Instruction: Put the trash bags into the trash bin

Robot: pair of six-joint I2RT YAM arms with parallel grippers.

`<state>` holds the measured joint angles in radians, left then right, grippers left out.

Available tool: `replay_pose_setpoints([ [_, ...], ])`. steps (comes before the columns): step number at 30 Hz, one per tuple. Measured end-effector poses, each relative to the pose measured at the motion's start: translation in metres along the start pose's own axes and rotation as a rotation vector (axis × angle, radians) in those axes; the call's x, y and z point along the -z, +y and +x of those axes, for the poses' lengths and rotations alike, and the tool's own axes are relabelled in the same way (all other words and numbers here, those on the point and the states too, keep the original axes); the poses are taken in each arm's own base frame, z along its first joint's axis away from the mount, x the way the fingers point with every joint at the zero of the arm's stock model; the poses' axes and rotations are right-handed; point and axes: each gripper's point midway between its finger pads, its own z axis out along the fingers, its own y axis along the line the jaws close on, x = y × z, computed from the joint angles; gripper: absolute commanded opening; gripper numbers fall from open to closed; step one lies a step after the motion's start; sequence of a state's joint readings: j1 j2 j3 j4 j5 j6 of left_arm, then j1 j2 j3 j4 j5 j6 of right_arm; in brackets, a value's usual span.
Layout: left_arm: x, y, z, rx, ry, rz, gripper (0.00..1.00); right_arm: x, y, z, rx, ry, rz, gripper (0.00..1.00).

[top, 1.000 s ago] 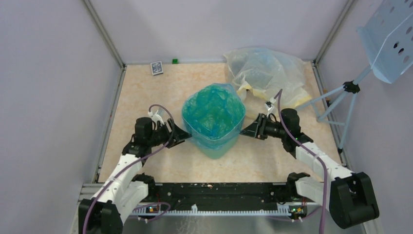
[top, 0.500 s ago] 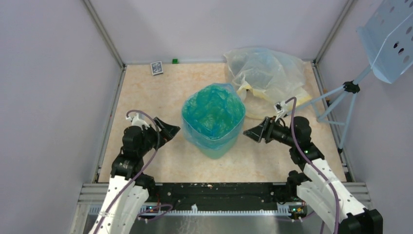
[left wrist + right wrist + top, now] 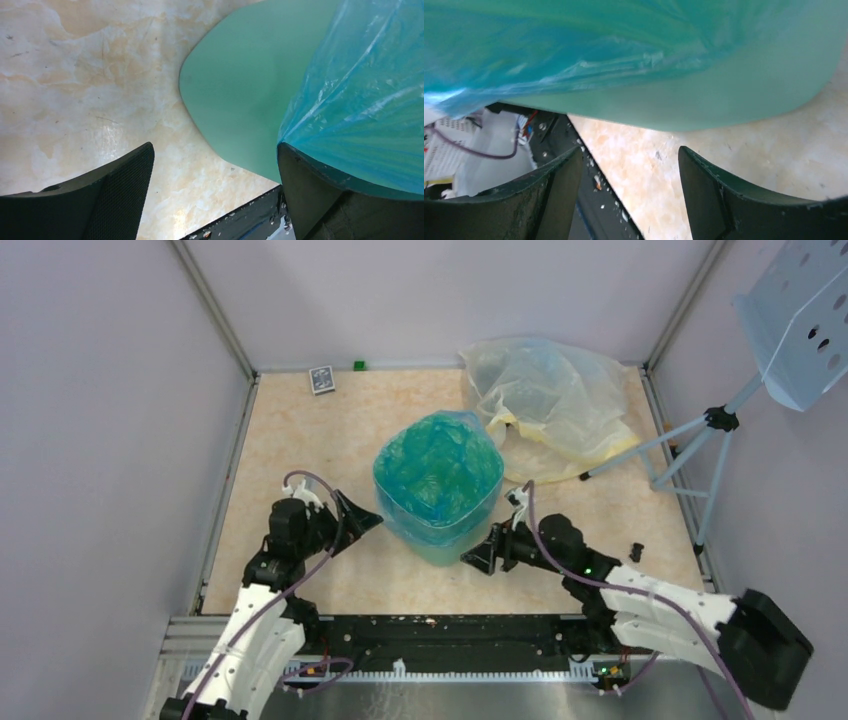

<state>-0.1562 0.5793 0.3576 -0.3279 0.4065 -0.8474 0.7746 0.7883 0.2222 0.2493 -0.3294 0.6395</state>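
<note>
1. Your left fingers (image 3: 115, 200) are spread wide apart and grip nothing. They sit at the left near side of the trash bin (image 3: 441, 548), pointing toward it.
2. In the left wrist view, the right-hand finger lies just under the hanging edge of the trash bag (image 3: 438, 468). You cannot tell from that view whether it touches the plastic.
3. Your right fingers (image 3: 724, 200) are also spread and grip nothing. They point at the near right side of the bin, low down by its green wall.
4. The right wrist view shows the bin's wall and the bag's overhang just above the two fingers, with bare table (image 3: 300, 440) between them.
5. The trash bin stands upright near the middle of the table, between your two arms.
6. The blue trash bag is inside the bin. It fills the opening in crinkled folds, and its edge is turned down over the rim and drapes partway down the outer wall.
7. A larger clear yellowish bag (image 3: 552, 400) lies crumpled at the far right of the table, just behind the bin.
8. A small dark card-like item (image 3: 321, 379) and a tiny green block (image 3: 358, 365) lie by the far edge, well apart from the bin.
9. A pale-blue perforated panel (image 3: 805, 315) on a tripod (image 3: 700, 445) stands at the far right, and a small black piece (image 3: 636, 552) lies on the table near the right arm (image 3: 660, 595).
</note>
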Motion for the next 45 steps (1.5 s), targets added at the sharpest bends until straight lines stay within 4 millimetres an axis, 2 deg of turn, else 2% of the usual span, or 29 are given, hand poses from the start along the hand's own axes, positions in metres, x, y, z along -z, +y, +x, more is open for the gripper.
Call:
replay_pose_setpoints([
  [2,-0.003,0.004,0.0,0.006,0.005,-0.016,0.98,-0.019,-0.005,0.003,0.025,-0.012,0.043,0.7],
  [6,-0.004,0.012,-0.009,0.016,-0.033,-0.083,0.99,-0.064,0.003,0.002,0.095,-0.042,0.068,0.71],
  [10,-0.003,0.013,-0.025,0.023,-0.1,-0.118,0.99,-0.117,0.029,-0.025,0.155,-0.132,0.02,0.71],
  [12,-0.004,0.016,-0.029,0.03,-0.119,-0.136,0.99,-0.127,0.044,-0.041,0.171,-0.18,-0.021,0.72],
  [16,-0.005,0.025,-0.038,0.034,-0.153,-0.187,0.99,-0.113,0.062,-0.057,0.228,-0.228,-0.075,0.71],
  [19,-0.002,0.028,-0.051,0.037,-0.202,-0.23,0.99,-0.081,0.069,-0.066,0.288,-0.242,-0.067,0.7],
  [21,0.002,0.029,-0.061,0.039,-0.245,-0.254,0.99,-0.057,0.075,-0.08,0.323,-0.277,-0.051,0.7],
  [24,0.01,0.031,-0.076,0.047,-0.318,-0.295,0.99,-0.033,0.079,-0.102,0.351,-0.311,0.003,0.69],
  [26,0.016,0.034,-0.083,0.057,-0.356,-0.327,0.99,-0.023,0.08,-0.123,0.356,-0.311,0.058,0.69],
  [30,0.027,0.031,-0.097,0.056,-0.417,-0.36,0.99,-0.01,0.086,-0.192,0.344,-0.32,0.201,0.7],
  [31,0.03,0.028,-0.102,0.05,-0.436,-0.364,0.99,-0.011,0.093,-0.22,0.343,-0.325,0.245,0.7],
  [32,0.033,0.025,-0.107,0.042,-0.45,-0.366,0.99,-0.012,0.095,-0.226,0.344,-0.328,0.25,0.7],
  [34,0.041,0.016,-0.118,0.017,-0.486,-0.368,0.99,-0.022,0.099,-0.25,0.35,-0.297,0.308,0.69],
  [36,0.049,0.007,-0.128,-0.01,-0.517,-0.365,0.99,-0.04,0.096,-0.263,0.352,-0.254,0.348,0.67],
  [38,0.056,-0.002,-0.137,-0.041,-0.547,-0.36,0.99,-0.058,0.079,-0.262,0.35,-0.181,0.408,0.63],
  [41,0.065,-0.014,-0.148,-0.083,-0.576,-0.35,0.99,-0.08,0.041,-0.247,0.353,-0.053,0.512,0.54],
  [44,0.07,-0.025,-0.154,-0.123,-0.581,-0.333,0.99,-0.092,0.011,-0.229,0.361,0.062,0.592,0.44],
  [45,0.071,-0.029,-0.156,-0.137,-0.581,-0.326,0.99,-0.094,0.004,-0.225,0.362,0.089,0.611,0.37],
])
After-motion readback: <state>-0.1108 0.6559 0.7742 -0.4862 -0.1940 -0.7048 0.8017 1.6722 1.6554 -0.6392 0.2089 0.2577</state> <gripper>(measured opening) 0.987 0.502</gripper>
